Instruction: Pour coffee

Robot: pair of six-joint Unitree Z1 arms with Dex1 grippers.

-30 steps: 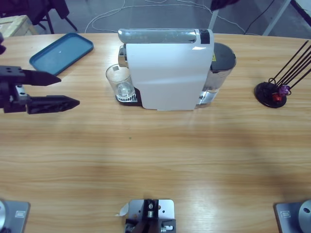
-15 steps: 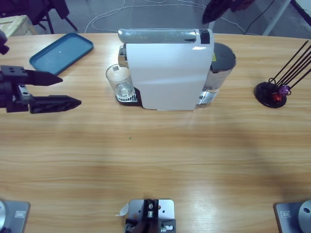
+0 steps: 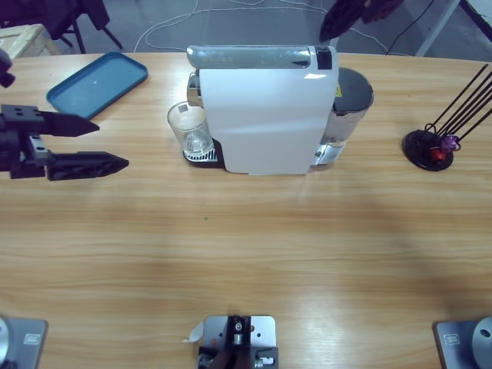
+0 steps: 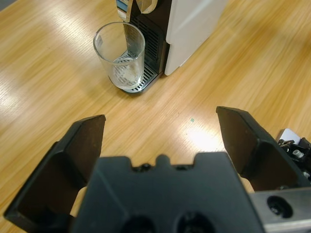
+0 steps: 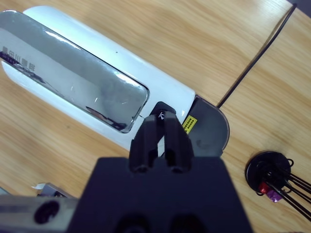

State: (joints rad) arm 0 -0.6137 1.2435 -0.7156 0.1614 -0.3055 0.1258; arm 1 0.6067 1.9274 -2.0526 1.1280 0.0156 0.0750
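Wooden table | coffee machine: yellow label unreadable | glass unmarked

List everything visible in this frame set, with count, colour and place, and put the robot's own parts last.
coffee machine: one, white with silver top, table's far middle.
glass: one, clear, on the machine's drip tray.
tray: one, blue, far left of the table.
capsule holder: one, black base with black rods, right side.
table: one, light wood.
left hand: one, black, open, at the left edge, pointing toward the glass.
right hand: one, black, shut, above the machine's top rear.
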